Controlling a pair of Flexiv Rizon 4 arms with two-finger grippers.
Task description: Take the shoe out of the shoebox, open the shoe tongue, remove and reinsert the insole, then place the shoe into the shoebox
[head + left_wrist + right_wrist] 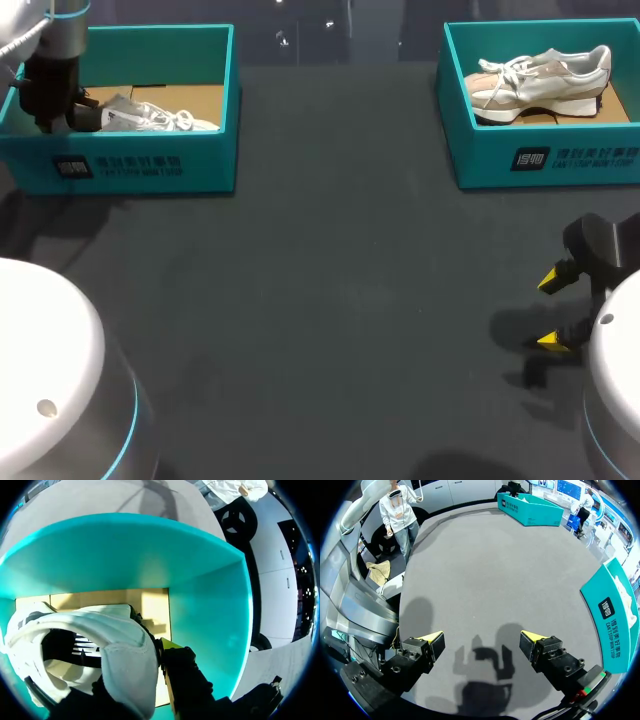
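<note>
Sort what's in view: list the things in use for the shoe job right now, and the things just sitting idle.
In use: left shoebox, white shoe inside it, left claw at its heel.
Idle: right shoebox, beige shoe inside it, right claw, open, holding nothing.

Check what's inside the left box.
A white shoe lies on the left box's cardboard floor, with the left pincer at its heel. The floor beneath the shoe is covered.
</note>
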